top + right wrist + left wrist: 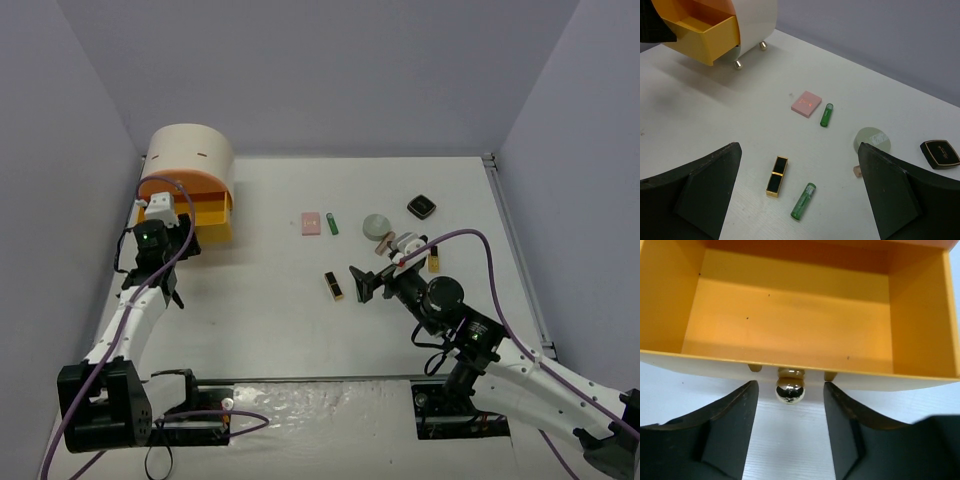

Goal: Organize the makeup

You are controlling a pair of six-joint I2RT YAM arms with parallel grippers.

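Gold-black tube lies just ahead of the wide-spread right pincer, long axis running away from it; the left pincer, about half open, faces the drawer knob.

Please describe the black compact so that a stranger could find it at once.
Start at the cream drawer box, far left, and look across to the right. Just past the round sage compact lies the black compact, the only dark square one, with a gold rim.

My left arm and right arm: white links, black joints, a purple cable along each; fingers matte black
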